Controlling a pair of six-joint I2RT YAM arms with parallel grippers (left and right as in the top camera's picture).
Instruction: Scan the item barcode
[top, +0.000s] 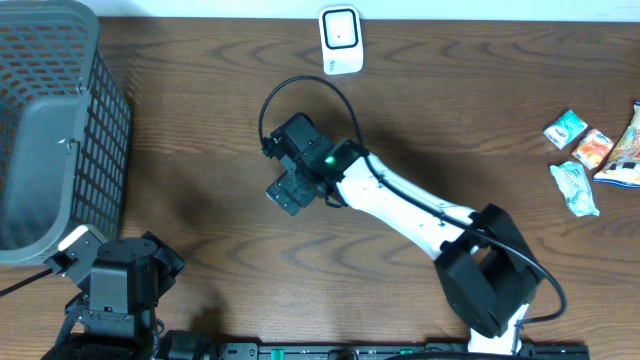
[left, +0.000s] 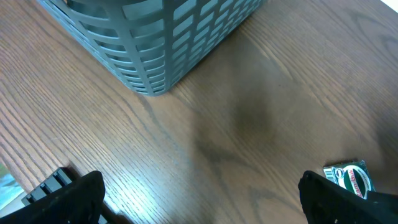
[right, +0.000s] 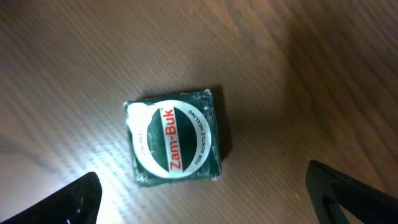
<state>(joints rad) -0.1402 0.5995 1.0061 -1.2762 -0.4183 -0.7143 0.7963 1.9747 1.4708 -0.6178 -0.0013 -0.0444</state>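
The Zam-Buk box (right: 173, 137), dark green with a white round label and red letters, lies flat on the wooden bench (top: 200, 150) near its middle, label side up. In the right wrist view it sits between the right fingers (right: 348, 193), which are spread wide and released; they do not touch the box, and bare wood shows on both sides of it. In the overhead view the right arm (top: 400, 200) reaches from the near edge toward the middle of the bench, and its end covers the box there. The left fingers (left: 68, 199) are also spread apart and grasp nothing; they hang above the bench at the near left corner, beside the grey basket (left: 168, 37). A part of the box appears at the right edge of the left wrist view. The white scanner (top: 340, 40) stands at the far edge, well apart from the box. Some snack packets (top: 585, 160) lie at the right end.
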